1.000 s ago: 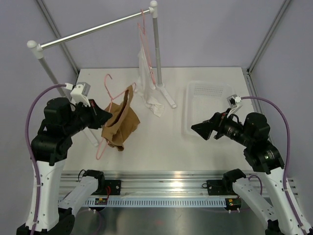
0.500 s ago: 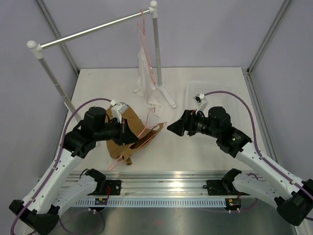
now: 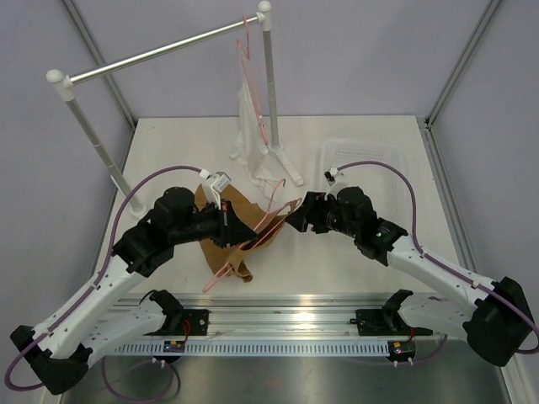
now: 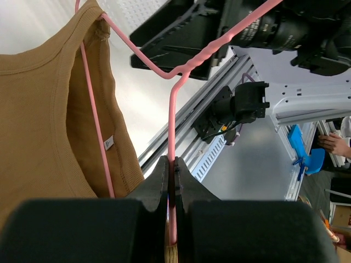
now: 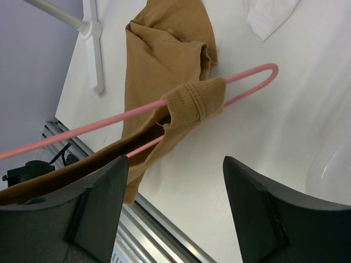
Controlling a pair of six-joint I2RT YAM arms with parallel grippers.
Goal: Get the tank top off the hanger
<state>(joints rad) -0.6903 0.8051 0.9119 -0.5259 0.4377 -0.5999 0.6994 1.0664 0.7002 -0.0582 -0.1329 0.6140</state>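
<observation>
The thin pink wire hanger (image 3: 271,208) carries a brown tank top (image 3: 221,220) and is held above the table's middle. My left gripper (image 3: 242,225) is shut on the hanger's wire, as the left wrist view (image 4: 171,178) shows, with the tank top (image 4: 38,109) hanging to the left of it. My right gripper (image 3: 293,216) is open and empty, right next to the hanger's right end. In the right wrist view the gripper (image 5: 175,192) is spread wide below the hanger (image 5: 109,121), and a tank top strap (image 5: 197,101) wraps the wire.
A clothes rack (image 3: 168,52) stands at the back, with a white cloth (image 3: 250,101) on another pink hanger. A clear plastic bin (image 3: 364,160) sits at the back right. The rack's white foot (image 5: 96,49) is on the table's left.
Both arms have swung in to the table's middle. The left gripper has carried the hanger and tank top rightward over the table. The right gripper has moved left up to the hanger.
</observation>
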